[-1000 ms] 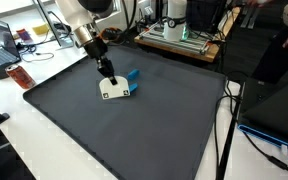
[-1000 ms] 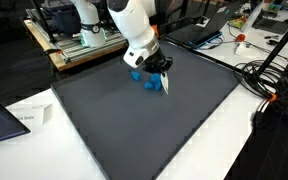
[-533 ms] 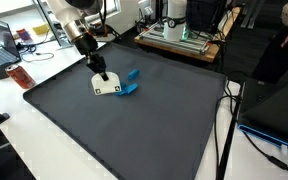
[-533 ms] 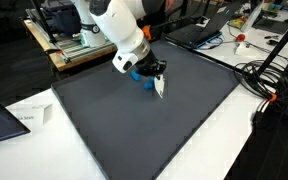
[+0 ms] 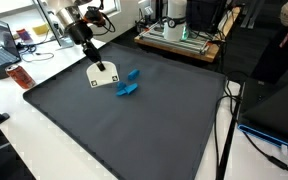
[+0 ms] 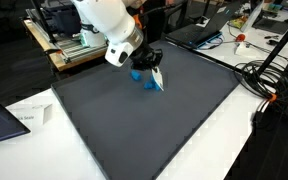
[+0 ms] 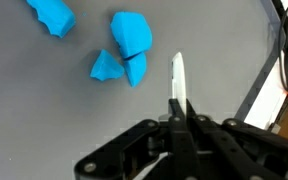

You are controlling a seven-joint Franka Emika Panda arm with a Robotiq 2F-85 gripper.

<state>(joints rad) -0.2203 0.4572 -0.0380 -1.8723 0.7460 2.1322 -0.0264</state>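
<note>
My gripper is shut on the top edge of a thin white card, which hangs just above the dark grey mat. The wrist view shows the card edge-on, pinched between the jaws of the gripper. Blue pieces lie on the mat just beside and below the card. In the wrist view they show as a blue block, a smaller chunk and another piece. In an exterior view the card partly hides the blue pieces behind the gripper.
The mat lies on a white table. A red object and a laptop stand to one side. A metal-framed machine sits at the back. Cables and a tripod leg run beside the mat's edge.
The gripper has lifted the white card off the mat, keeping it upright and carrying it away from the blue pieces toward the mat's back corner. The blue pieces stay put.
</note>
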